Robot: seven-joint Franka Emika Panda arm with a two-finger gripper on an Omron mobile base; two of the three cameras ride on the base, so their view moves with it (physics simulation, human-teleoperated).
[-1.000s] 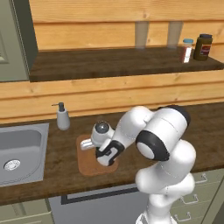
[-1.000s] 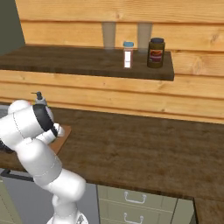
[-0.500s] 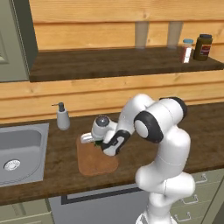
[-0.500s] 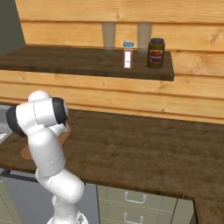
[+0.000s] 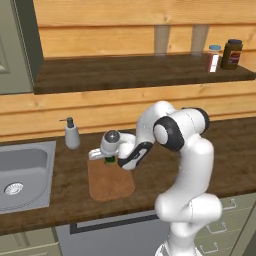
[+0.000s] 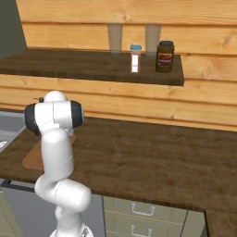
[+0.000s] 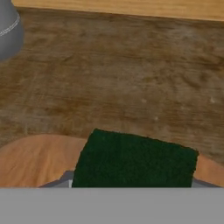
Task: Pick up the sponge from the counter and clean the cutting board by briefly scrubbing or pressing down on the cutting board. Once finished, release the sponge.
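The cutting board (image 5: 110, 181) lies flat on the counter (image 5: 230, 150), just right of the steel sink (image 5: 22, 172) and in front of the grey soap dispenser (image 5: 71, 134), which stands by the wooden back wall. The arm bends down from the right and puts the gripper (image 5: 108, 159) over the board's far edge, the edge nearest the dispenser. The sponge (image 5: 109, 160) is right there under the hand — only a small bit of dark green shows from the left base camera.

In the hand camera the sponge (image 7: 133, 159) is big and close, its green top sitting at the far rim of the board (image 7: 35, 159), with bare dark counter (image 7: 131, 74) beyond it and the dispenser's rounded base (image 7: 8, 30) off in the corner. The fingers look clamped on the sponge from either side, though the tips are hidden, so I'm not fully sure — and whether the sponge presses on the wood or sits a hair above it, I can't tell.

From the right base camera the arm's own body covers the hand; a strip of the board (image 6: 34, 157) pokes out beside it. Up on the dark shelf (image 5: 140, 72), well behind the board, stand a white shaker (image 5: 213, 58) and a brown jar (image 5: 232, 54).
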